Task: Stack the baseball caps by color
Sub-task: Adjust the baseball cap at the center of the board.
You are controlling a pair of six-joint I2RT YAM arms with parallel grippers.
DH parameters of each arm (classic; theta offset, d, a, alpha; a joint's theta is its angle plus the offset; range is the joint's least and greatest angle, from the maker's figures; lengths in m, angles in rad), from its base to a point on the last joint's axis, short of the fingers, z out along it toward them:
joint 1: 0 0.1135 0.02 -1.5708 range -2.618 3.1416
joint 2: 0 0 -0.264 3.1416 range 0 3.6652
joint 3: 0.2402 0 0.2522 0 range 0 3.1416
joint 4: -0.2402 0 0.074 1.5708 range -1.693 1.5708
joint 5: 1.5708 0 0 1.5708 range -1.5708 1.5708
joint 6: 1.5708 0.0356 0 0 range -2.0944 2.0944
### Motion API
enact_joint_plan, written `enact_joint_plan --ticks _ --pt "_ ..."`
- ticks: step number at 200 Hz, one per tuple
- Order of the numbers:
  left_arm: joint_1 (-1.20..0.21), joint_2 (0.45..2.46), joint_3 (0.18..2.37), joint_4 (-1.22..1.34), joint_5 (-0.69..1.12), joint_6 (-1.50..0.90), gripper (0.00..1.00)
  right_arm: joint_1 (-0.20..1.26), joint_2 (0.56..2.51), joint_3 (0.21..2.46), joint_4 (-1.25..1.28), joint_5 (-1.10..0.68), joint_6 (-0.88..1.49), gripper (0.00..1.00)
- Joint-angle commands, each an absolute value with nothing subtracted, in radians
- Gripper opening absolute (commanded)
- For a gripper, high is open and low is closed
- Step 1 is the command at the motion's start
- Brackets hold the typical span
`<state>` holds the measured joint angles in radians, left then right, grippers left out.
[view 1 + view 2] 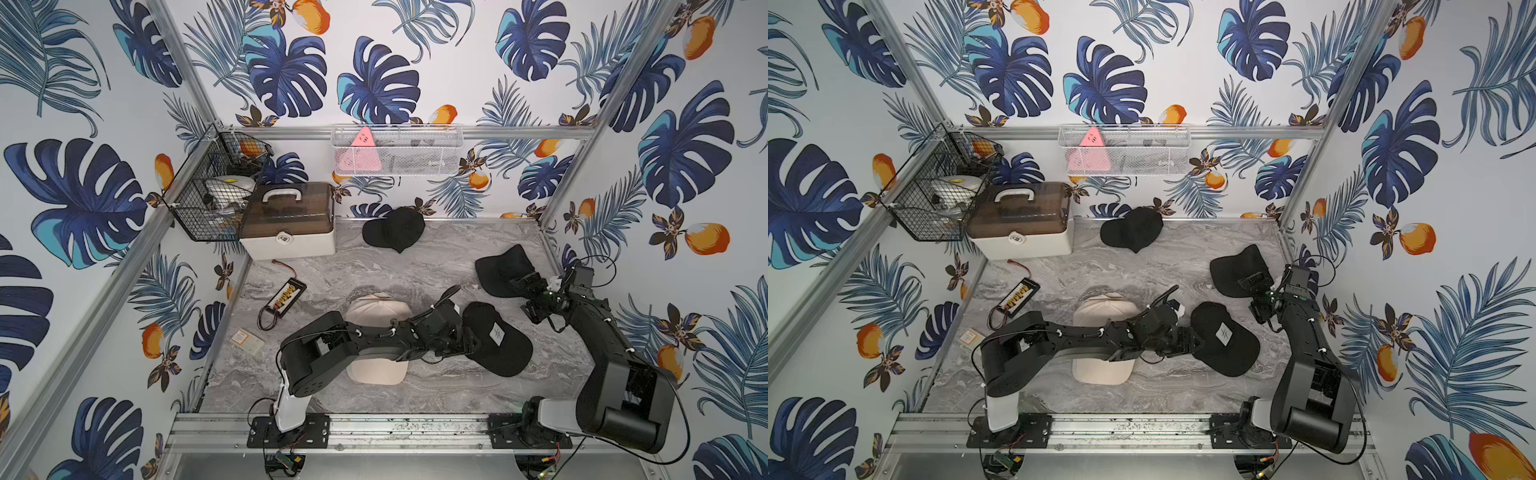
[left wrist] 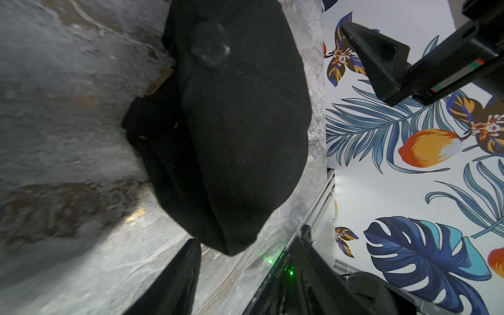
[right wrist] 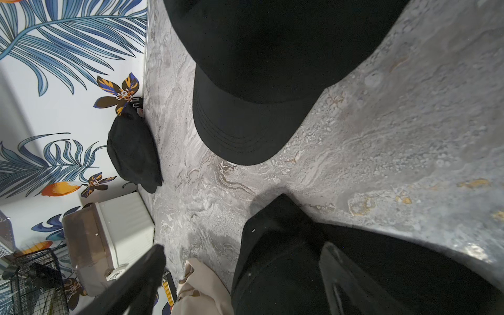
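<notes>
Black fabric baseball cap with pale logo lies just right of our left gripper, jaws apart, empty; our right gripper, spread wide, sits farther off.

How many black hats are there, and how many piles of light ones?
Black fabric baseball caps: 3 - back wall, right side, pale-logo one
Cream fabric cap piles: 1; caps inside cannot be counted
Total: 4

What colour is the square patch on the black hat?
White patch with a dark mark, on the soft black fabric cap; clearest in a top view.
</notes>
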<state>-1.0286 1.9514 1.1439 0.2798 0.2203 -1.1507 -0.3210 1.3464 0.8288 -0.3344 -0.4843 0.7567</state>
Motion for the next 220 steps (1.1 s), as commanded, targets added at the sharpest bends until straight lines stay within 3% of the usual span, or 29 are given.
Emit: enact_joint_plan --ticks 1,20,37,79,121,149,179,220 --pt "-1.034 1.988 1.168 0.368 0.221 -1.154 0.61 -0.322 1.346 0.822 -0.309 -0.500 0.747 0.92" --pt "-1.033 2.019 1.184 0.363 0.217 -1.134 0.56 -0.322 1.348 0.825 -0.316 -0.502 0.742 0.92" --pt "-1.032 2.025 1.201 0.351 0.226 -1.101 0.46 -0.322 1.347 0.828 -0.337 -0.491 0.722 0.92" --pt "-1.025 2.010 1.346 0.086 0.280 -0.830 0.00 -0.321 1.340 0.785 -0.383 -0.411 0.652 0.92" --pt "-0.954 2.025 1.478 -0.220 0.364 -0.548 0.00 -0.322 1.350 0.742 -0.385 -0.417 0.630 0.90" --pt "-0.861 2.099 1.604 -0.416 0.584 -0.328 0.00 -0.321 1.331 0.702 -0.388 -0.427 0.627 0.89" --pt "-0.845 2.246 1.892 -0.826 0.494 -0.045 0.00 -0.318 1.315 0.647 -0.388 -0.463 0.616 0.86" --pt "-0.794 2.309 2.015 -0.895 0.497 0.068 0.00 -0.316 1.298 0.577 -0.373 -0.488 0.599 0.72"
